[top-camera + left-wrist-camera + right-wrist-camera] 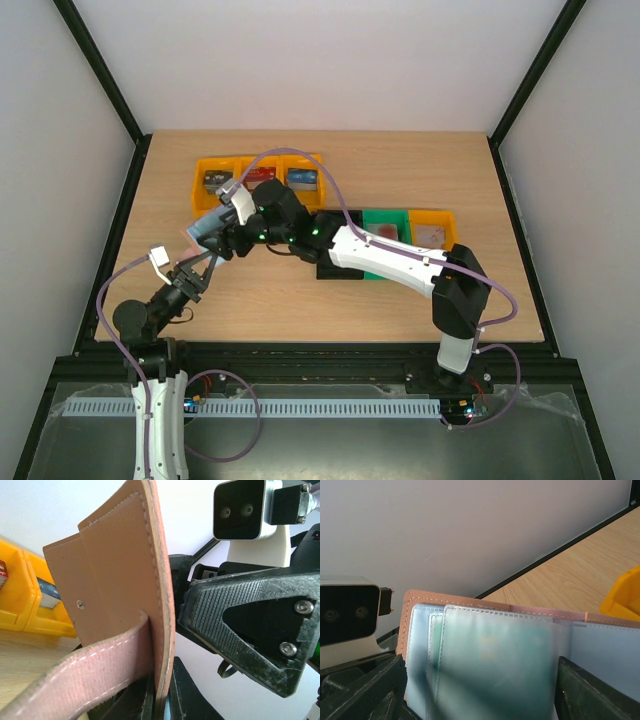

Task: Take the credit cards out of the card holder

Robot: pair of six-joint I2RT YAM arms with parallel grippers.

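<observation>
The card holder (205,228) is lifted off the table at the left, standing on edge. Its reddish-brown outside (115,580) and strap fill the left wrist view. My left gripper (162,700) is shut on its lower edge. In the right wrist view its frosted pale-blue sleeves (495,645) fan toward the camera, and a teal credit card (490,680) shows blurred through them. My right gripper (480,702) is open, one finger (365,690) on each side of the sleeves. Its ribbed finger (240,625) sits just right of the holder.
Yellow bins (258,180) holding small boxed items stand at the back left. A green bin (385,225), another yellow bin (432,230) and a black tray (340,268) lie under my right arm. A black frame edges the table.
</observation>
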